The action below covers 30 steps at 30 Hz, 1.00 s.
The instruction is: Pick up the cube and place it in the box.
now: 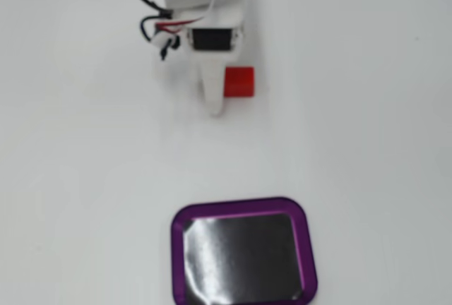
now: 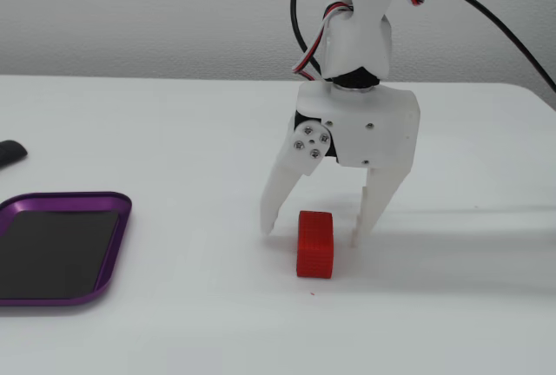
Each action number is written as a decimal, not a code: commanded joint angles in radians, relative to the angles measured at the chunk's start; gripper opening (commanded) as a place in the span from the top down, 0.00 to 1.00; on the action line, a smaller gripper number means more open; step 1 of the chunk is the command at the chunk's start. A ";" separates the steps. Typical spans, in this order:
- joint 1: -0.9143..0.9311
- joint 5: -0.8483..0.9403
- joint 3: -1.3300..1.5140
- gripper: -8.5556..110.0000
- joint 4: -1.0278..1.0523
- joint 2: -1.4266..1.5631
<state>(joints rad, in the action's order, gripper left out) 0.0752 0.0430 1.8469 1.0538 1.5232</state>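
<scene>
Nearest the side camera, the cube rests on the table, between the fingertips of the gripper; jaws spread wide, straddling it for a grasp; the box waits empty, well apart.

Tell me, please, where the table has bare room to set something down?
Bare table lies between the cube and the tray, and on both sides of the tray. The tray floor is bare too. It is crowded only around the open gripper, whose fingers straddle the cube.
</scene>
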 commanded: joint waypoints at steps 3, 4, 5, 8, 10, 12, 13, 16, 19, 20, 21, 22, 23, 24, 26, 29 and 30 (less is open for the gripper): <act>-0.072 -0.002 -0.032 0.84 0.000 0.018; -0.091 -0.002 -0.034 0.86 0.003 0.018; -0.107 -0.002 -0.034 0.88 0.006 0.018; -0.138 0.002 -0.034 0.93 0.000 0.018; -0.138 0.011 -0.034 0.93 -0.002 0.018; -0.132 0.012 -0.040 0.93 0.000 0.021; -0.129 0.014 -0.041 0.93 0.009 0.023; -0.127 0.037 -0.095 0.93 0.014 0.063; -0.129 0.074 -0.120 0.93 0.011 0.167; -0.129 0.080 -0.121 0.93 0.000 0.212; -0.129 0.086 -0.121 0.93 -0.003 0.258; -0.127 0.095 -0.121 0.93 -0.011 0.305; -0.127 0.112 -0.120 0.93 -0.037 0.353; -0.127 0.130 -0.114 0.93 -0.060 0.396; -0.127 0.173 -0.074 0.93 -0.121 0.479; -0.127 0.229 -0.002 0.93 -0.244 0.574; -0.129 0.250 0.023 0.93 -0.295 0.600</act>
<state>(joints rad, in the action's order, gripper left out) -0.0476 0.2454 1.8392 0.8498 2.0126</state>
